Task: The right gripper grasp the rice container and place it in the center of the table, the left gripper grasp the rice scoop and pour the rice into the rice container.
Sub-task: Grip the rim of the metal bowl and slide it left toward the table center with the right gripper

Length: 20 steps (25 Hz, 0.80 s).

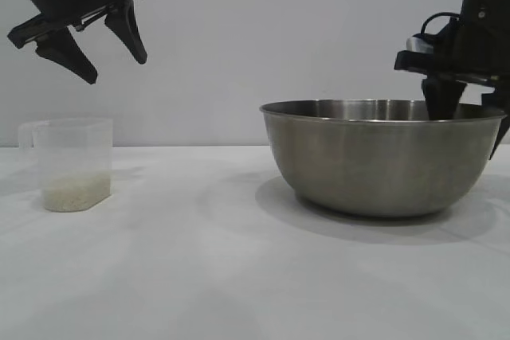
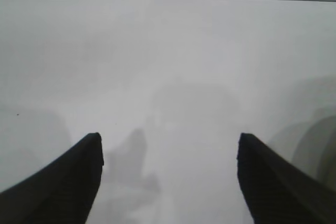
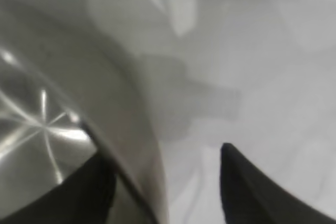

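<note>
No text, label, brand, number or sign can be read in any view. The cup (image 1: 73, 163) may carry faint marks on its wall, but none is legible. The bowl (image 1: 381, 158) is plain metal, and the worktop (image 1: 199, 276) is plain white.

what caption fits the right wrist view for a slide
Right gripper straddling the steel rice container's rim, one finger inside, one outside.
</note>
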Tool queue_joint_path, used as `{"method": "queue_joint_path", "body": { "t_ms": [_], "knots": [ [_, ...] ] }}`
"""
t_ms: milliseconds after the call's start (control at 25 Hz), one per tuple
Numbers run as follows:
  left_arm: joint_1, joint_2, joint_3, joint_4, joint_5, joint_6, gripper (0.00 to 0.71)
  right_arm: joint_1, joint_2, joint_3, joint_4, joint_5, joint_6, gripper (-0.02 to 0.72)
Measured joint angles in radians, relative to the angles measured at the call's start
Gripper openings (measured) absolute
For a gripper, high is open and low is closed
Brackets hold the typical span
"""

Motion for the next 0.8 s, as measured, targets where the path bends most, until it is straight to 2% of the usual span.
{"method": "queue_joint_path", "body": {
  "t_ms": [80, 120, 160, 200, 400, 800],
  "knots": [
    [0.000, 0.000, 0.000, 0.000, 0.000, 0.000, 0.473, 0.000, 0.000, 0.000, 0.003, -0.002, -0.002, 0.094],
    [0.000, 0.000, 0.000, 0.000, 0.000, 0.000, 0.473, 0.000, 0.000, 0.000, 0.003, -0.002, -0.007, 0.057],
    [0.000, 0.000, 0.000, 0.000, 0.000, 0.000, 0.473, 0.000, 0.000, 0.000, 0.005, 0.000, -0.020, 0.057],
    [0.000, 0.000, 0.000, 0.000, 0.000, 0.000, 0.473, 0.000, 0.000, 0.000, 0.014, 0.000, -0.030, 0.000],
    [0.000, 0.000, 0.000, 0.000, 0.000, 0.000, 0.473, 0.008, 0.002, 0.000, 0.098, -0.004, -0.082, 0.000],
    [0.000, 0.000, 0.000, 0.000, 0.000, 0.000, 0.473, 0.200, 0.008, 0.000, 0.105, -0.012, -0.106, 0.000]
  ]
}}
